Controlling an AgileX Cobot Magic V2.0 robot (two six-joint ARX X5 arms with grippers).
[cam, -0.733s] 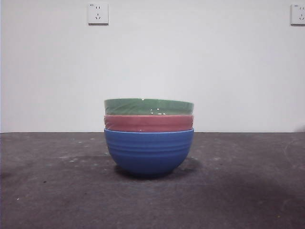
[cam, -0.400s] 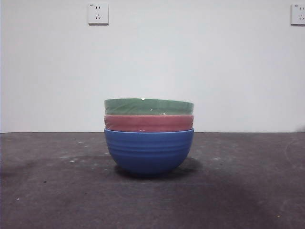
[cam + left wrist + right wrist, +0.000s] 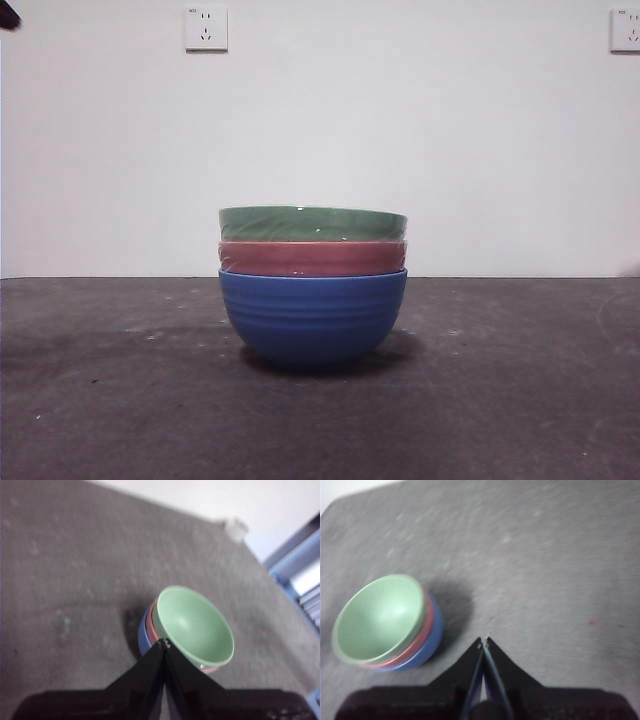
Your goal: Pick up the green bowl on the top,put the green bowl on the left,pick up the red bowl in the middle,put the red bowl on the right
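Sage-green and glossy, the green bowl [image 3: 312,223] sits on top of a nested stack at the middle of the table [image 3: 120,400], with only its upper band showing above the red bowl [image 3: 312,258], which in turn is seated inside the blue bowl [image 3: 312,315] that bears both. None of the task is done yet: nothing has been lifted, and the dark tabletop to either side of the stack shows no other bowl. In the left wrist view the left gripper [image 3: 165,643] hangs above the table with its two jaws pressed together into a point, holding nothing, its tip seen just at the near rim of the green bowl [image 3: 192,625]. The right gripper [image 3: 484,641] is likewise clenched and unloaded, over bare table well apart from the stack [image 3: 387,625]. A small black tip [image 3: 8,14] at the front view's upper corner is all that view shows of either arm. The likely risk lies in the nesting: the bowls fit closely, so a lift by the green rim could drag the red bowl up with it or tip the whole stack. The jaws must also part before reaching the rim; coming down closed, they would only knock or push the stack. The glazed wall looks slippery, so a shallow pinch might let go.
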